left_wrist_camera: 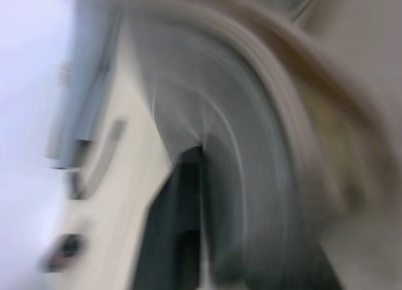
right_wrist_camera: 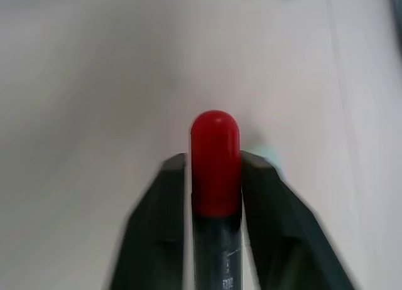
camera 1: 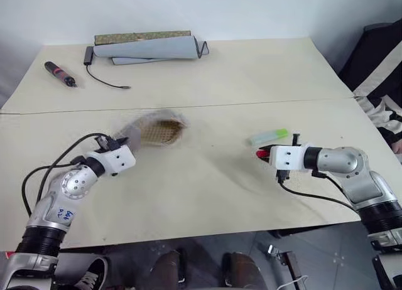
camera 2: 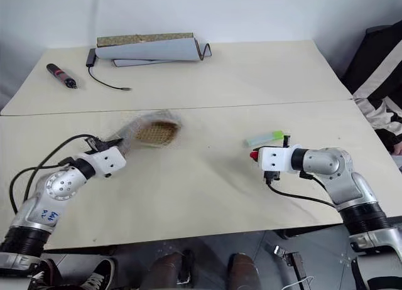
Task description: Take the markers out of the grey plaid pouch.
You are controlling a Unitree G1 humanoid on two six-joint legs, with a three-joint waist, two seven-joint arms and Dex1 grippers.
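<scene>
The right gripper [right_wrist_camera: 215, 177] is low over the pale table [camera 1: 239, 83], towards its right side, with a red-capped marker [right_wrist_camera: 215, 161] between its two black fingers [right_wrist_camera: 164, 208]; in the right wrist view the fingers sit close against both sides of the marker's dark barrel, the red cap poking out past the tips, so the claw looks clamped on it (though a thin sliver of gap shows on each side). Just beside that gripper, a little farther from the robot, a pale green-white marker [camera 1: 268, 137] lies flat on the table with its brighter green end towards the right. On the left, the left gripper [camera 1: 129, 139] is at the near end of the grey plaid pouch [camera 1: 156, 129], which is smeared by motion blur and shows its brownish speckled lining through the open mouth; whether this claw is apart, together or pinching the fabric I cannot tell, as the left wrist view is one long streak. At the far edge of the table lie a rolled grey mat [camera 1: 154, 48], a black-and-red pen-like tool [camera 1: 59, 74] and a thin black cable [camera 1: 103, 80].
</scene>
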